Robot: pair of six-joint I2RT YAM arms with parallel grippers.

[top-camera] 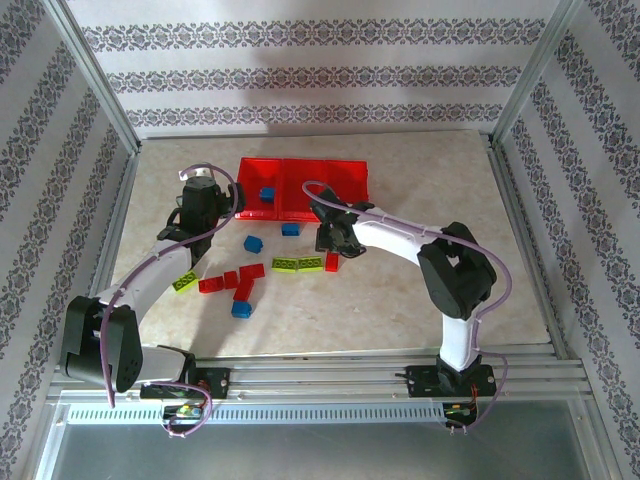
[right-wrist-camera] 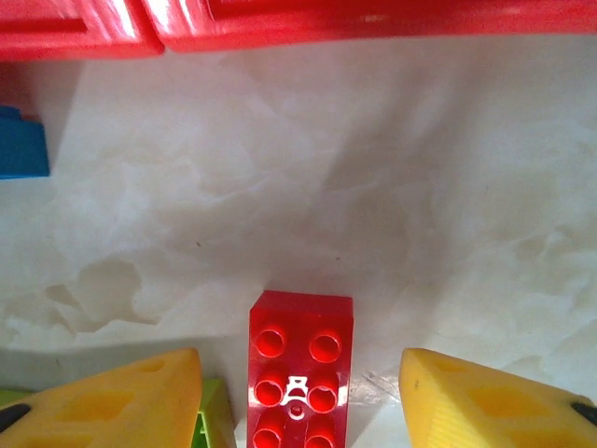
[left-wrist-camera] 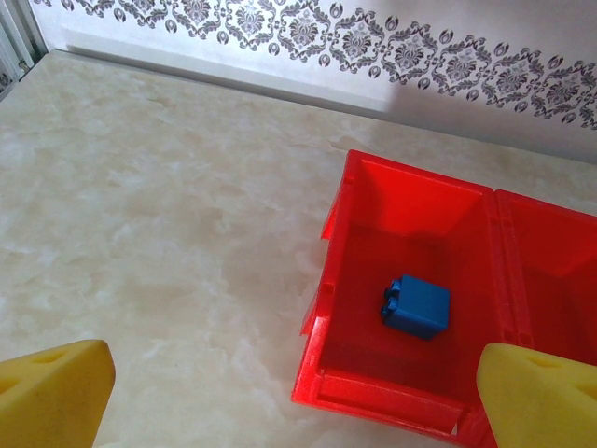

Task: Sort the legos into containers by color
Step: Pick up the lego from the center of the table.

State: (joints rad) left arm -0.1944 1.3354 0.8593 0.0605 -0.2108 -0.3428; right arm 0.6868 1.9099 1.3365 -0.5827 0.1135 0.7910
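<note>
The red tray (top-camera: 345, 172) lies at the back centre, and a blue brick (top-camera: 267, 194) rests in its left compartment (left-wrist-camera: 410, 210). That same blue brick (left-wrist-camera: 417, 305) appears in the left wrist view. My left gripper (top-camera: 207, 203) hovers open just left of the tray, its yellow fingers (left-wrist-camera: 56, 392) holding nothing. My right gripper (top-camera: 330, 240) is open and low over the table, straddling a red brick (right-wrist-camera: 300, 369) that lies flat, studs up. A lime green brick (right-wrist-camera: 216, 415) lies just left of that red brick, next to one yellow finger (right-wrist-camera: 112, 401).
Loose bricks lie in front of the tray: two blue (top-camera: 254, 242) (top-camera: 290, 229), two green bricks end to end, red ones (top-camera: 250, 272) (top-camera: 212, 284), a blue one (top-camera: 240, 309) and a green one (top-camera: 183, 283). The tray's front wall (right-wrist-camera: 280, 23) is close ahead of the right gripper.
</note>
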